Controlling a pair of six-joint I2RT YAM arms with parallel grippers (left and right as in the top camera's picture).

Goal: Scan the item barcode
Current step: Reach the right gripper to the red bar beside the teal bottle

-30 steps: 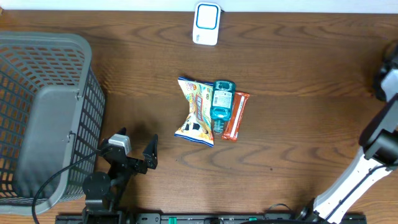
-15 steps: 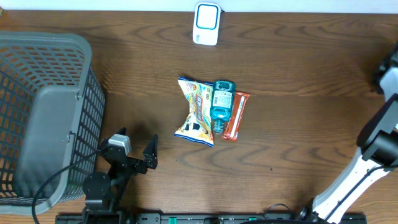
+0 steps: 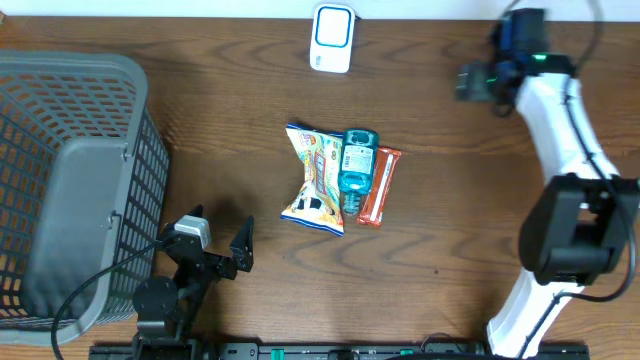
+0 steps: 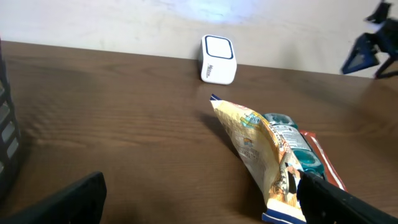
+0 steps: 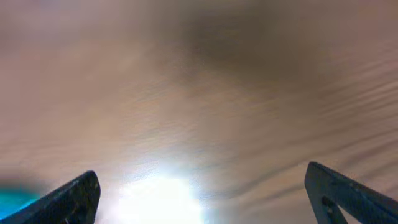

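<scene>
"Three packs sit bunched in the middle of the tabletop (image 3: pixel 480 230), well apart from both of your arms. There is a snack bag (image 3: pixel 312 180), a teal bottle (image 3: pixel 357 160) lying against it with its white label up, and an orange wrapper (image 3: pixel 379 187) touching the bottle's other side."

"And the jaws?"

"Both sets are spread wide and grasp nothing. Your left jaws hover beside the basket (image 3: pixel 60 150), aimed across the tabletop. From there that wrist camera takes in the bag's edge and the scanner (image 3: pixel 332 38) beyond it. Your right arm (image 3: pixel 555 110) reaches to the far edge, to the right of the scanner. Its wrist camera shows only blurred wood between the fingertips (image 5: pixel 68 199), so you can read nothing from that view."

"Why is the scanner out there?"

"It stands alone at the far edge, probably so you can lift a pack and show it to the scanner without crossing anything. The basket on the left is likely the drop place for scanned packs."

"So where does the task stand?"

"Nothing is lifted, so you have not begun scanning, by my judgement. The bottle's label faces up and looks the easiest code to find, though the print is too small to tell if it is a barcode. Your right arm is nearer the scanner. Whichever arm you use, you need to close on one pack without dragging its neighbours, since all three touch."
</scene>
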